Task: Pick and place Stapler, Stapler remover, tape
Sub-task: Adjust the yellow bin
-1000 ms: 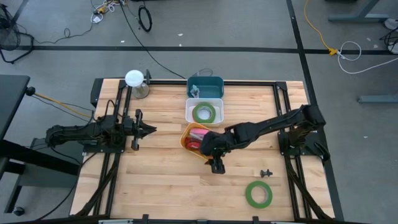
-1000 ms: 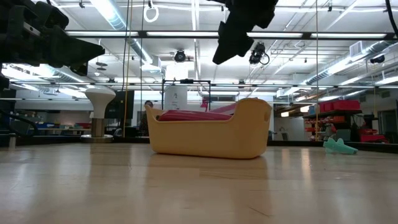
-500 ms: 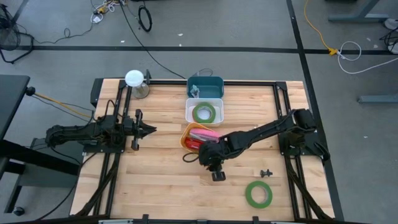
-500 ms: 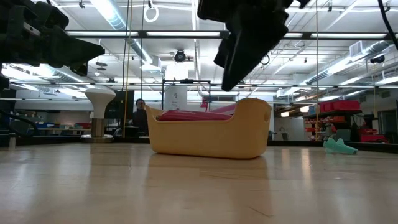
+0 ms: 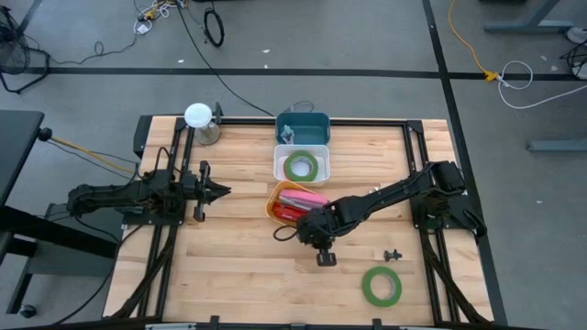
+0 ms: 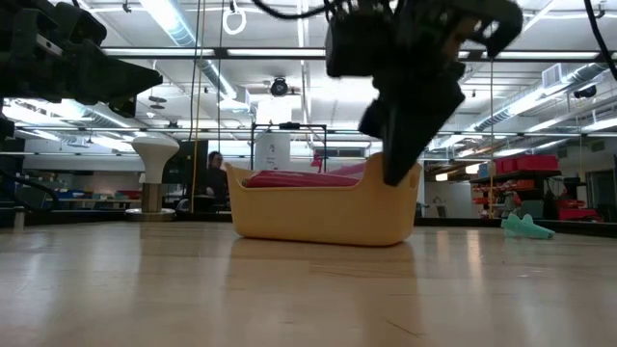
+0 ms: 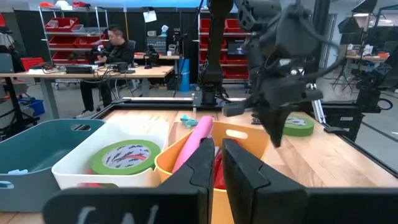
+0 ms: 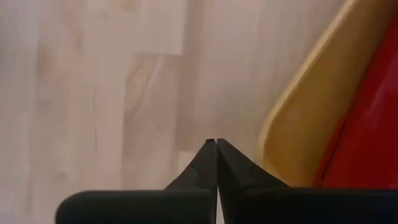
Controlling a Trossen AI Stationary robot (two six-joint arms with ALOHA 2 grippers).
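Green tape [image 5: 381, 286] lies loose on the worktop [image 5: 238, 275], well apart from the yellow bin [image 5: 277, 195] holding the red items. The right hand [image 5: 325, 258], closed and empty, hangs just beside that bin. Likely next: push the bin straight, staying closed. The left hand [image 5: 220, 191] waits closed, empty.

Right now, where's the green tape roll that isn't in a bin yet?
In the high view the loose green tape roll lies flat on the table's near right part, just below a small black object, right of the shut right gripper.
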